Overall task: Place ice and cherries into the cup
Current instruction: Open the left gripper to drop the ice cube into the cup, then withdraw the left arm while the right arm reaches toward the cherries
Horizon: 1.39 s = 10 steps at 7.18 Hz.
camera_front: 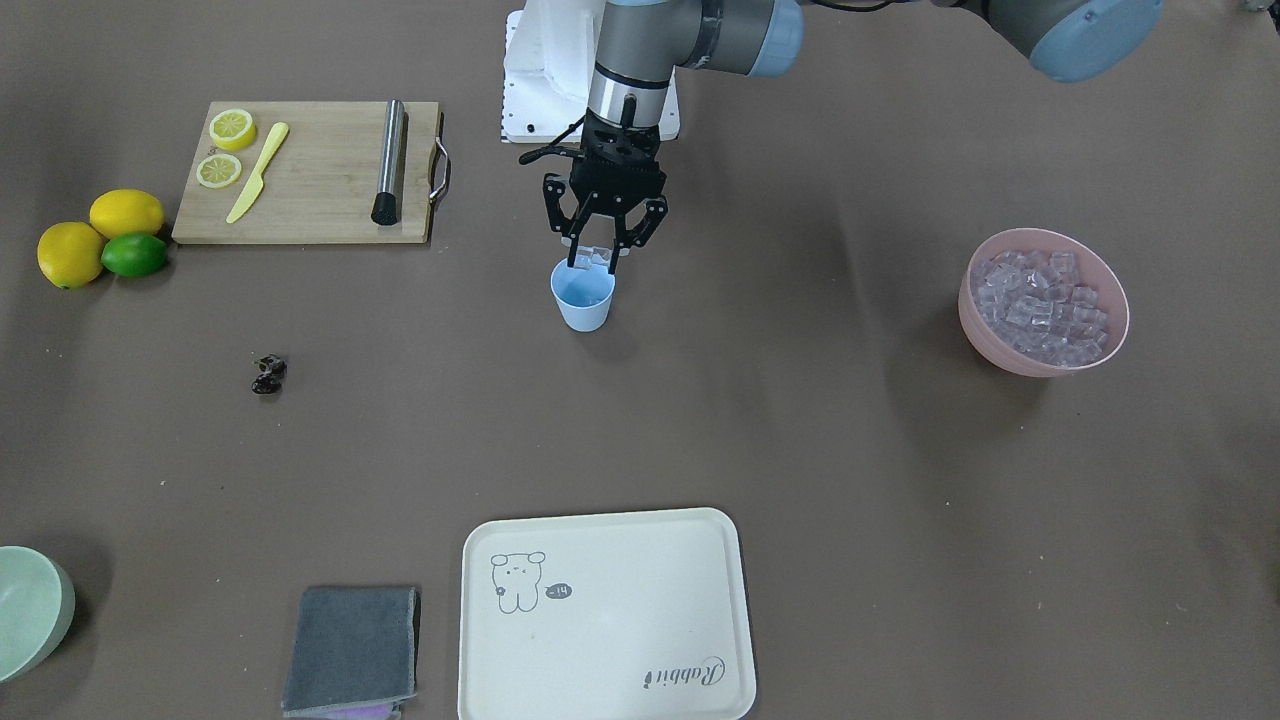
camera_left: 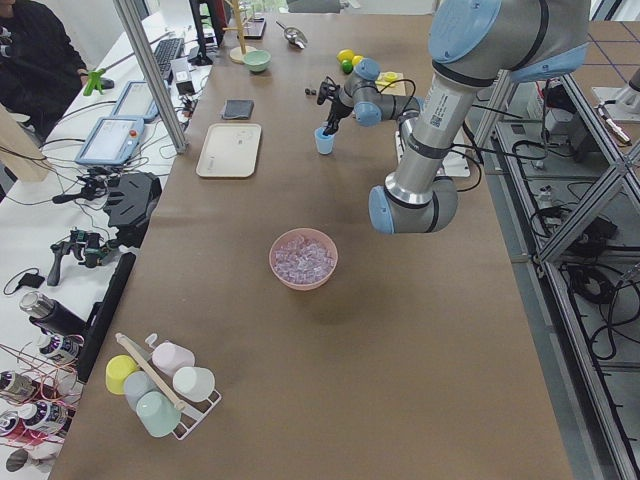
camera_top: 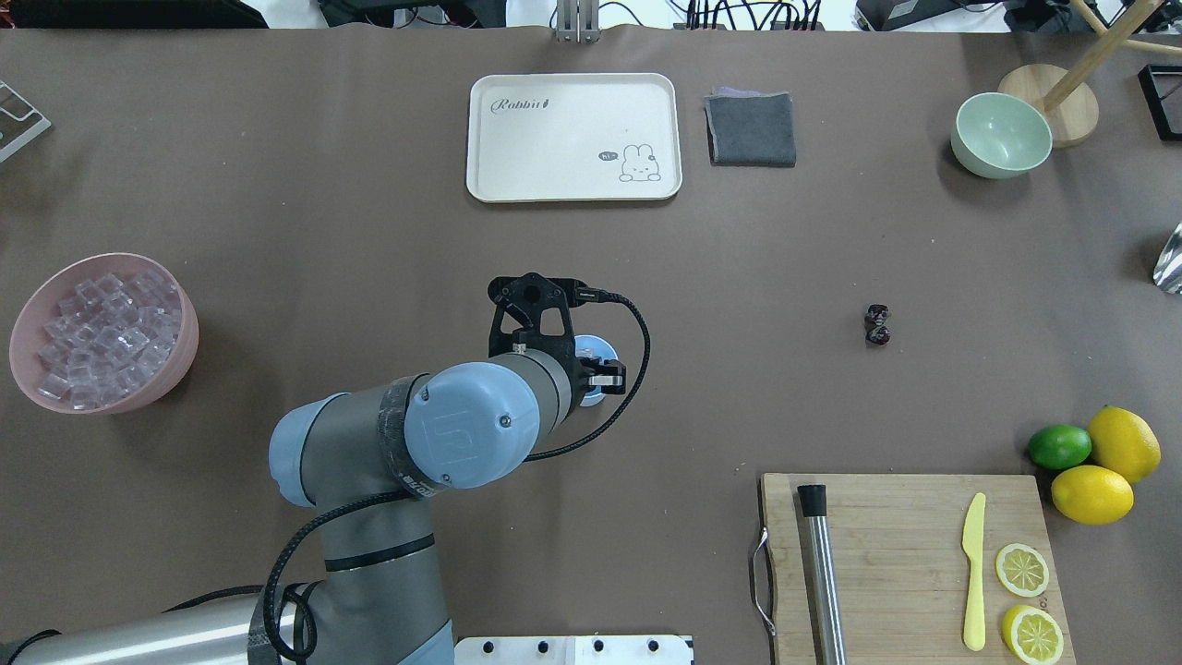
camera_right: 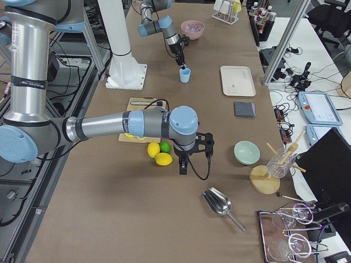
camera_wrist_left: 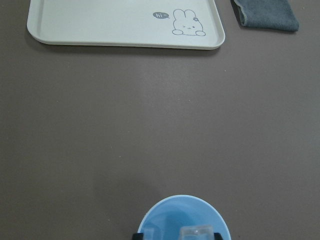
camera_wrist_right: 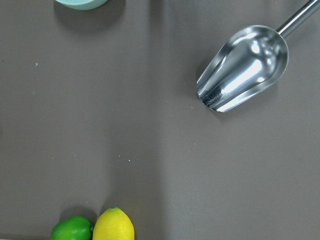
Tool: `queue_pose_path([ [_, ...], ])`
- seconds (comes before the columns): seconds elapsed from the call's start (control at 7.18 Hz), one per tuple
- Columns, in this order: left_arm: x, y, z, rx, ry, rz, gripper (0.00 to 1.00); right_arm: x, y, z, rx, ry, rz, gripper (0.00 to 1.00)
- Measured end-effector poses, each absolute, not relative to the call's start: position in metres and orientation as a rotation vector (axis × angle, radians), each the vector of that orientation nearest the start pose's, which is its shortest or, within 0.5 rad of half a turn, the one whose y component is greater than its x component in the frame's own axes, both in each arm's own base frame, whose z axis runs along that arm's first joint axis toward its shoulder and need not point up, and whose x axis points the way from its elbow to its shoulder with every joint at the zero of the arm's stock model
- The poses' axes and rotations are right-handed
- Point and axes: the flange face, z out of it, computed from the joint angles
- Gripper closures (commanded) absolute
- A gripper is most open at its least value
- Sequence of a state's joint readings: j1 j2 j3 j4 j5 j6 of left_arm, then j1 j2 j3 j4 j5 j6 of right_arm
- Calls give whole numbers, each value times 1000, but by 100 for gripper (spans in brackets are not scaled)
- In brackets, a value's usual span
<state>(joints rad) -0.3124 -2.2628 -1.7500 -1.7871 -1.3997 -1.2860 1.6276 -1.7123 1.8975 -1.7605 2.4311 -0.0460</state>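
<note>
Light blue plastic, the cup [camera_front: 583, 305] stands upright near the middle of the brown surface [camera_front: 800, 450]. It is well apart from the pink bowl [camera_front: 968, 300] on the robot's left, which is heaped with ice [camera_front: 1045, 300].

The left end effector [camera_front: 596, 262] points down at a slant just above the cup's rim. Its fingers are narrowed onto two clear cubes side by side, pinched between the tips. In the left wrist view the cubes sit over the cup's open mouth with a dark fingertip on either side. How much ice is already in the cup cannot be told.

The cherries [camera_front: 268, 375] lie bare on the surface, well to the robot's right of the cup. They are between it and the two lemons [camera_front: 100, 232] and the lime [camera_front: 134, 255], but touch none of them.

The right end effector [camera_right: 184, 169] shows only in the exterior right view, hanging well above the surface just beside the lemons. It is open. Its wrist camera looks down on a metal scoop [camera_wrist_right: 245, 67] lying on the surface.

A cutting board [camera_front: 320, 200] near the lemons carries two lemon slices, a yellow knife and a steel rod. A cream tray [camera_front: 605, 640] and a grey cloth [camera_front: 350, 650] lie at the far edge from the robot.
</note>
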Motion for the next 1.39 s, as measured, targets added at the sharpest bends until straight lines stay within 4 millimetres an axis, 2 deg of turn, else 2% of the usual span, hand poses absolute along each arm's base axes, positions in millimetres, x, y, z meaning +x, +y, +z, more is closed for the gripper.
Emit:
queue_pose_path([
  [0.56,576,-344,134,491,1011,-139,3,82,-420,584,28,-860,17,0],
  [0.84,568,-350,132,511,1015,-136,2,80,-423,582,32,-860,10,0],
  [1.11,542,-377,146,583,958,-91,2,61,-440,566,47,-881,-44,0],
  [1.25,526,-392,154,594,948,-126,2,45,-455,550,61,-892,-87,0],
  [1.39,500,-411,151,601,970,-202,2,26,-473,529,70,-899,-110,0],
])
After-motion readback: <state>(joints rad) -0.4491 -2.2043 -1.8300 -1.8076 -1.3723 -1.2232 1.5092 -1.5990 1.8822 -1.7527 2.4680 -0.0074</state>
